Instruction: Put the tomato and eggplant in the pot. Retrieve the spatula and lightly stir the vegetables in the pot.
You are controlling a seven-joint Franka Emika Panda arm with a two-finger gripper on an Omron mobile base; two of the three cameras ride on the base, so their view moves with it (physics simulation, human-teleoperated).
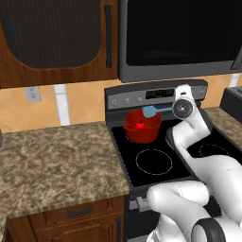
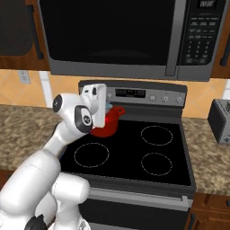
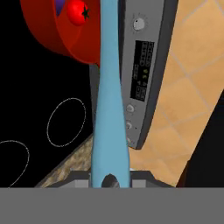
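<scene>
The red pot stands on the stove's back left burner. Inside it lies the small red tomato, with a purple sliver of the eggplant beside it at the frame's top edge. My gripper is shut on the handle of the light blue spatula. The spatula is held level above the stove's back edge, its blade over the pot's right rim. In the right base view the hand covers most of the pot, and a bit of the spatula sticks out past it.
The black stovetop has ringed burners and a knobbed control panel at the back. A microwave hangs low above it. A toaster stands on the right counter. A speckled counter spreads to the left.
</scene>
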